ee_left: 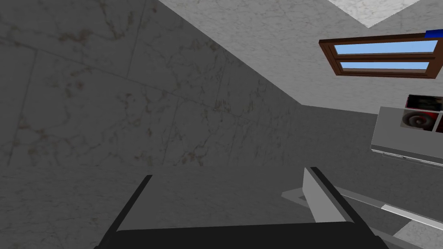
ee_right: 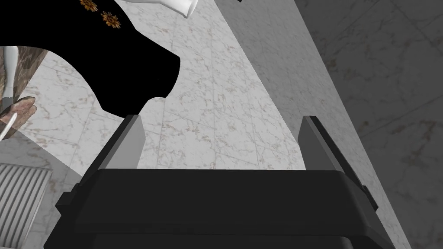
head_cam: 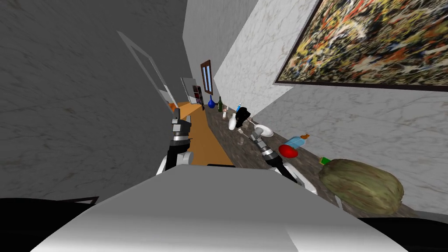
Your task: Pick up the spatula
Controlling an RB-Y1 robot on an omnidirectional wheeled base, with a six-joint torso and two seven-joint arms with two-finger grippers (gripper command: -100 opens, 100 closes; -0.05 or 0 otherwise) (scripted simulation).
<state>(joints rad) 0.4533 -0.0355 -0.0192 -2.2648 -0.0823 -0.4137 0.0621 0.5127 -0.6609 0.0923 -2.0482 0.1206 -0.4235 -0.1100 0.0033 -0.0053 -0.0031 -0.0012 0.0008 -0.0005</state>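
Dark brown, stone-patterned counter runs away from me along a white marbled wall, which carries a large speckled painting in a dark frame. At the counter's far end stand a small blue vase and a dark green bottle. Closer to me are a white bottle-shaped piece and, touching or just beside it, a black vessel dotted with small orange flowers. A round white plate lies near the wall. Nearer along the wall come a light blue bottle with an orange cap, a flat red rounded thing and, nearest, a big olive-green rounded lump. My right arm reaches out over the counter. Its pincer is released, blades spread wide with nothing between them, pointing past the black vessel toward the marbled wall. The spatula, as far as I can make out, is the pale grey ribbed flat piece just beside one blade of that pincer, outside the gap. A thin white rod lies close by, and I cannot tell whether the two join. My left arm is raised over an orange-brown surface beside the counter, its pincer likewise released and holding nothing.
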